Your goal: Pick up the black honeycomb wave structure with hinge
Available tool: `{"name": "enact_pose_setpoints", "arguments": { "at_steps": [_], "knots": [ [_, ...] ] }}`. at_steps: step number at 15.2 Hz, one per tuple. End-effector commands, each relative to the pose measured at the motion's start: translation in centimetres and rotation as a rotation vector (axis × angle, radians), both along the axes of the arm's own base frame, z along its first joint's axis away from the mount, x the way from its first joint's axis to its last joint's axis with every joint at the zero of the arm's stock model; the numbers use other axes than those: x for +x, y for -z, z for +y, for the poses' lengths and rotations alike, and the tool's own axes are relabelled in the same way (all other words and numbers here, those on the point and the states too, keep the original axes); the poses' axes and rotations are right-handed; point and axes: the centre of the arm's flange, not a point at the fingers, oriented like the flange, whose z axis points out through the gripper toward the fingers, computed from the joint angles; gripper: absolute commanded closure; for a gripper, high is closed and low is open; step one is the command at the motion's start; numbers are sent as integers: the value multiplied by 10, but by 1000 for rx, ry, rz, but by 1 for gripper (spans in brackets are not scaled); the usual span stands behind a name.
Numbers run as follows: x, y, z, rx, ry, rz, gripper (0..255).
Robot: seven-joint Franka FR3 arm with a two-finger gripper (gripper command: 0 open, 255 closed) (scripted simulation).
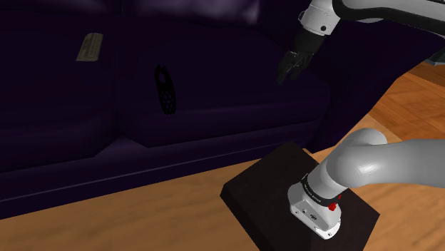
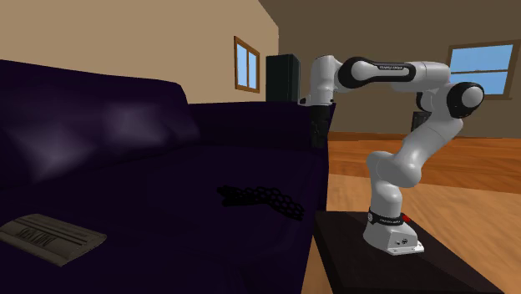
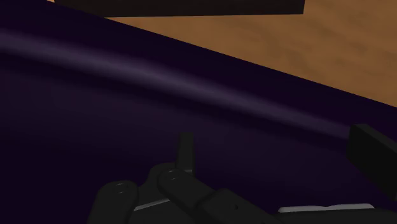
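**CLAW TO HONEYCOMB STRIP: RELATIVE POSITION**

The flat black honeycomb-mesh strip (image 1: 165,89) is located on the seat cushion of the dark purple sofa (image 1: 64,107). Its long axis is laid from the backrest towards the seat's front edge. The all-black two-finger claw (image 1: 291,68) is held above the same cushion, spread wide and empty. The strip is found well apart, lower and towards the shoulder view's left.

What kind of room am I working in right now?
Most likely a living room in a house: a big dark purple sofa, a wood floor, and a framed window in the tan wall.
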Motion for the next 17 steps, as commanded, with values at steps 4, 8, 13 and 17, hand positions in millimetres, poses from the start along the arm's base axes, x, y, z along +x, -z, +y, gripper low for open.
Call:
{"name": "enact_pose_setpoints", "arguments": {
  "at_steps": [4,8,13,17],
  "knots": [
    [22,-2,36,-2,20,27,0],
    [52,-4,82,-4,46,64,0],
    [92,-5,140,-7,80,109,0],
    [125,-4,185,-10,106,146,0]
  ]
}}
